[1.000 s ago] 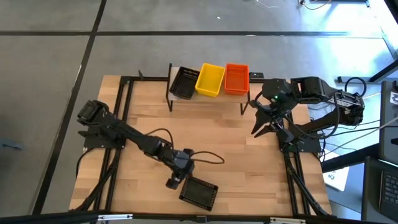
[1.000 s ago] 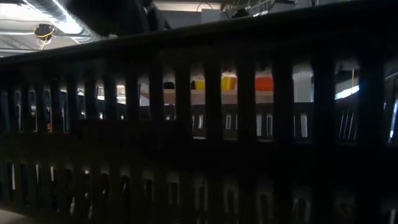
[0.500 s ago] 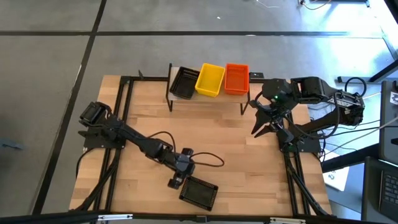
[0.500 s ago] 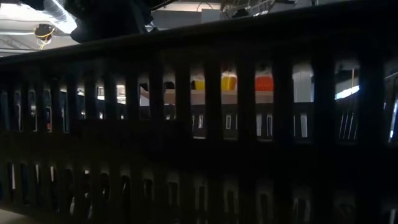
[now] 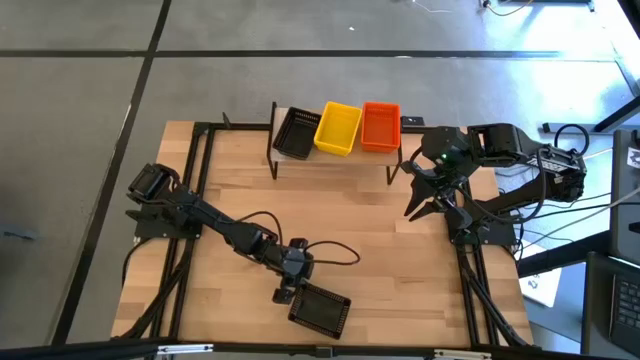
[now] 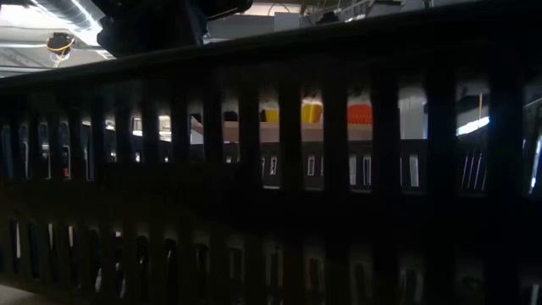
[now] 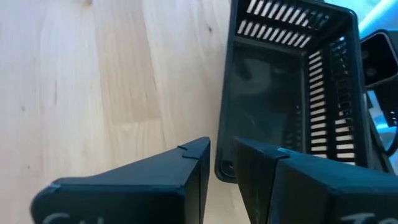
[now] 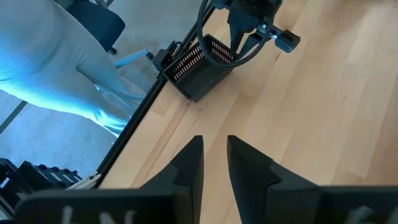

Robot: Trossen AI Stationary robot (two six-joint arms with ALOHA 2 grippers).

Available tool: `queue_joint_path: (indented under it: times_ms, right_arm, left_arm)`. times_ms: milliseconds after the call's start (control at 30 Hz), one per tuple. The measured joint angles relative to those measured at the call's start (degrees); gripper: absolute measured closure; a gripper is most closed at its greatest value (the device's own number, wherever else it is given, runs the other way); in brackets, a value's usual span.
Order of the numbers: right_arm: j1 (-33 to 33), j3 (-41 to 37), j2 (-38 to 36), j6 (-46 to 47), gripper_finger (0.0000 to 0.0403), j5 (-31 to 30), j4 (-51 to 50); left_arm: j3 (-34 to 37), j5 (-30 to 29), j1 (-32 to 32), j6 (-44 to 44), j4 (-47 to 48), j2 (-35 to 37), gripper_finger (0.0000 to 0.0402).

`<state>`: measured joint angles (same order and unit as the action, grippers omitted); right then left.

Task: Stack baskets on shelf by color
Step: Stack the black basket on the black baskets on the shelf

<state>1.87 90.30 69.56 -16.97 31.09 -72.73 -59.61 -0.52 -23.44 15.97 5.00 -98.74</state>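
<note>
Where the left tool (image 5: 283,295) reaches low near the front edge of the surface (image 5: 380,260), just touching the black basket (image 5: 320,308) at its near rim; three more baskets on the shelf (image 5: 333,152) at the back, black (image 5: 297,130), yellow (image 5: 338,128), orange (image 5: 380,126). Wide bare wood between. Right tool (image 5: 413,209) hanging by the right edge, fingers slightly parted, empty. Seen from the left wrist: fingers (image 7: 186,171) nearly together straddling the basket's wall (image 7: 225,112).
</note>
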Motion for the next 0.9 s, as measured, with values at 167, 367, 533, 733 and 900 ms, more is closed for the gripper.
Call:
queue_joint_path:
  times_ms: [167,367,533,733,900]
  right_arm:
    - [0.00,0.00,0.00,0.00,0.0334,0.00,-0.04]
    - [0.00,-0.02,0.04,0.04,0.0334,-0.02,-0.11]
    - [0.00,-0.02,0.04,0.15,0.0334,0.00,-0.59]
    - [0.04,-0.02,0.04,0.04,0.0334,0.00,-0.59]
    - [0.04,-0.02,0.04,0.02,0.0334,-0.02,-0.59]
  left_arm:
    - [0.00,0.18,0.00,0.46,-0.54,-0.36,0.0344]
    - [-0.23,2.10,-0.66,0.43,-8.97,-4.91,0.0344]
    - [-0.22,-0.07,-0.55,0.34,-8.32,-6.20,0.0344]
    - [-0.33,0.01,-0.61,0.19,-8.73,-6.05,0.0344]
    - [-0.33,-0.02,-0.46,0.36,-8.45,-6.05,0.0344]
